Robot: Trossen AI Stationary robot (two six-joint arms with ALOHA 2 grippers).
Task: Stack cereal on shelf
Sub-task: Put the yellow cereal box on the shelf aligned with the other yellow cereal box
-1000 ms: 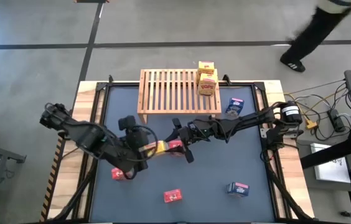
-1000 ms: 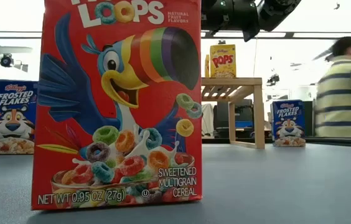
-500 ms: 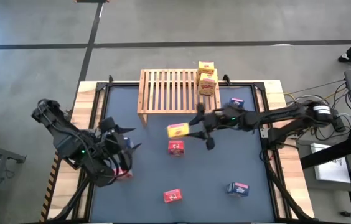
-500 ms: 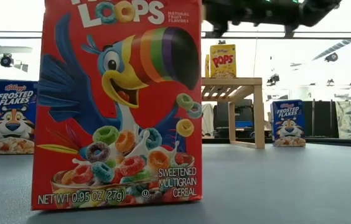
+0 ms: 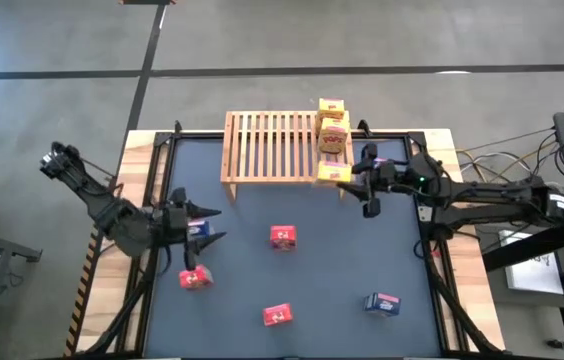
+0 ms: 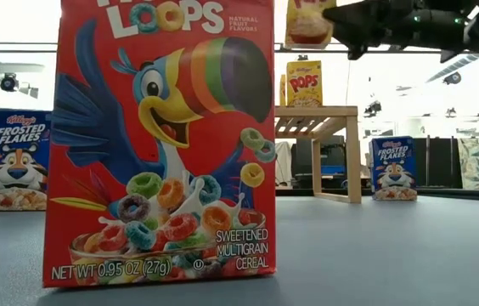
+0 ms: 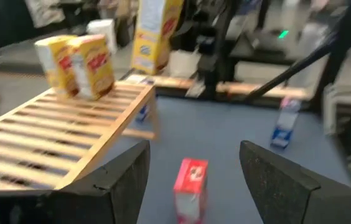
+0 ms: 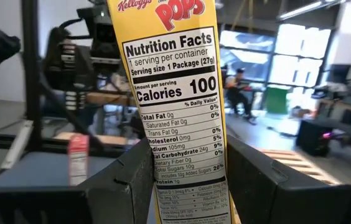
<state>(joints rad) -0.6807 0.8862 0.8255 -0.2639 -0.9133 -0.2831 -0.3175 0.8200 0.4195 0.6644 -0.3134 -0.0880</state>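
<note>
A light wooden slatted rack (image 5: 272,148) stands at the table's far edge. Two yellow cereal boxes (image 5: 333,122) stand on its right end. My right gripper (image 5: 352,180) is shut on a third yellow box (image 5: 333,175) above the rack's near right corner, seen high in the low view (image 6: 307,21). My left gripper (image 5: 209,224) is open over the table's left side, with a blue box (image 5: 195,229) beside it. Three red boxes (image 5: 282,236), (image 5: 194,279), (image 5: 277,315) and another blue box (image 5: 382,302) stand on the mat. My right gripper pinches the yellow box between its two fingers (image 8: 122,180), one on each broad face, with the narrow nutrition panel (image 8: 175,93) facing the wrist camera. The fingers come level from the table's right. The box is lifted clear, well above the rack's top.
The rack's left and middle slats (image 5: 262,145) are bare. My right arm (image 5: 462,195) reaches in over the table's far right corner, with cables (image 5: 522,185) beyond the right edge. A red box (image 6: 159,140) fills the low view's near left, and a blue box (image 6: 392,167) stands right of the rack.
My right gripper has carried the yellow box from the table's middle toward the far right and up, to the rack's near right corner. My left gripper has drawn back toward the table's left edge. A person beyond the far right has walked out of view.
</note>
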